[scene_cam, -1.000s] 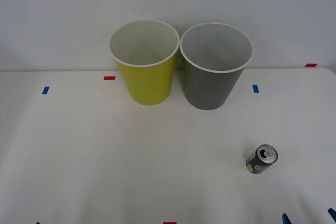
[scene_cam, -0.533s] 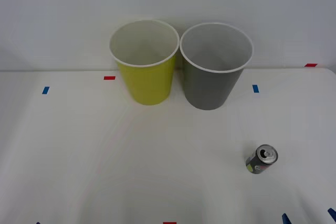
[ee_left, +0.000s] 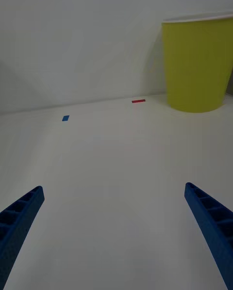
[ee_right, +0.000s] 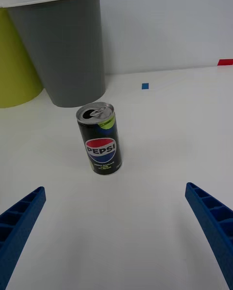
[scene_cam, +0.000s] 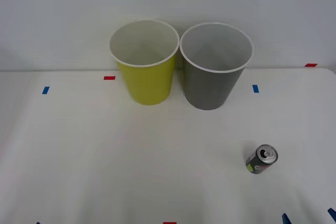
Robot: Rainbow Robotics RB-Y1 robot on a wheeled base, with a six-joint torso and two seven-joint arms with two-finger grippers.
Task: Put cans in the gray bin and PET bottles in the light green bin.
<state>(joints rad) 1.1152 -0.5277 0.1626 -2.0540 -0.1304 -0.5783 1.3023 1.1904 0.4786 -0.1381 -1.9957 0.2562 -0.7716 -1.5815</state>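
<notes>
Can [scene_cam: 261,159]: upright on tabletop [scene_cam: 105,161], before right hand [ee_right: 116,241], fingers apart; gray bin [scene_cam: 214,77], light green bin [scene_cam: 147,72] behind; left hand [ee_left: 114,239] likewise apart

A white table [scene_cam: 94,150] carries everything. Ahead of the wide-open right gripper [ee_right: 116,232] a black can [ee_right: 100,138] is stood upright on it, apart from both fingers. Beyond the can the gray bin [scene_cam: 215,64] is set, with the green bin [scene_cam: 145,61] just beside it, ahead of the open left gripper [ee_left: 114,232]. Small red and blue tape marks [scene_cam: 109,77] are stuck to the tabletop.
</notes>
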